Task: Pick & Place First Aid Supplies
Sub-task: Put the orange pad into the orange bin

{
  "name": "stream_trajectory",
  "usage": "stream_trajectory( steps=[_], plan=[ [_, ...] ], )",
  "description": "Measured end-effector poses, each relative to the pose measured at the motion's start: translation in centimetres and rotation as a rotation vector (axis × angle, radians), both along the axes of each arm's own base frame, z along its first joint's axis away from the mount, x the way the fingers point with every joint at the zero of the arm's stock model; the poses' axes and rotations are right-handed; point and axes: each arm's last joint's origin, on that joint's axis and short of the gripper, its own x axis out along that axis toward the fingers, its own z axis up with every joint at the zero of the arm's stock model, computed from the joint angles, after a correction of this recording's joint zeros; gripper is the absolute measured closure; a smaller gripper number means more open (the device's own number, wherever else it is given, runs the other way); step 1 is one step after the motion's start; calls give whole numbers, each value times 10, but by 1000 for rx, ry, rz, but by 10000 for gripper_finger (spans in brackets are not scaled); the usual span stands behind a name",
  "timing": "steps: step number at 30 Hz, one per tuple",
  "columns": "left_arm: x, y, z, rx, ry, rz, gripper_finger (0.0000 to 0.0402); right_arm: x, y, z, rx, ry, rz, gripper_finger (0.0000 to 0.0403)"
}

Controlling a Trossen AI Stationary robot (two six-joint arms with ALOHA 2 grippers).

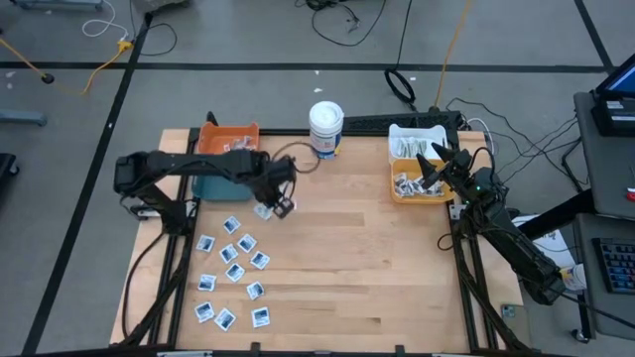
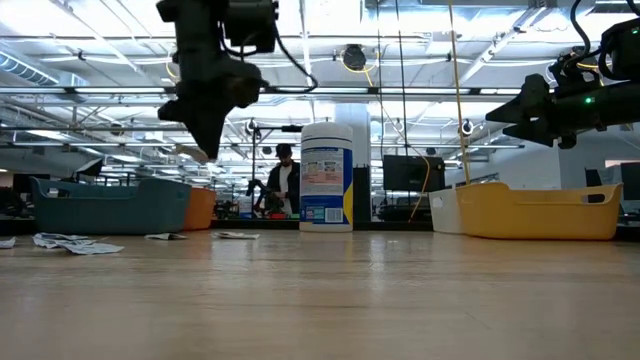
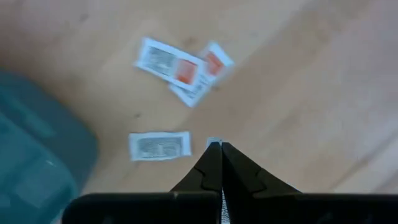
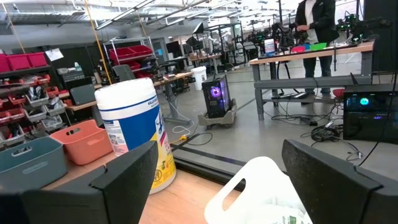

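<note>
Several first aid supplies, small white-and-blue packets (image 1: 233, 268), lie flat on the wooden table at the near left. More packets (image 3: 177, 65) lie below my left gripper (image 1: 281, 204), which hangs well above the table beside the teal bin (image 1: 213, 182), pointing down and shut on one small packet. My right gripper (image 4: 217, 180) waits open and level above the yellow bin (image 1: 417, 184) at the far right, nothing between its fingers. My left gripper pinches a small whitish packet (image 3: 213, 142) between its two fingertips, coming from above and pointing down. Only a sliver of it shows at the fingertips in the wrist view. In the low view the packet's pale end (image 2: 190, 152) juts sideways from the fingertips, lifted clear of the table.
An orange bin (image 1: 230, 137) stands behind the teal one at the far left. A tall white tub (image 1: 325, 129) stands at the far middle. A white bin (image 1: 415, 142) sits behind the yellow one. The table's middle and near right are bare wood.
</note>
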Motion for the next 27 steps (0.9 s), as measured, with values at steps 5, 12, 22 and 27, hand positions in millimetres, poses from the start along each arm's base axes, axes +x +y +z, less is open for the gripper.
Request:
stream_trajectory(
  steps=[5, 12, 22, 27],
  plan=[
    [-14, 37, -1, -12, 34, 154, 401, 0, 0, 0, 0, 0, 0, 66],
    [-43, 96, -1, -24, 40, 326, 401, 0, 0, 0, 0, 0, 0, 66],
    [-105, 166, 0, -11, 36, 553, 401, 0, 0, 0, 0, 0, 0, 66],
    [-139, 191, 0, 11, 36, 673, 401, 0, 0, 0, 0, 0, 0, 66]
  ],
)
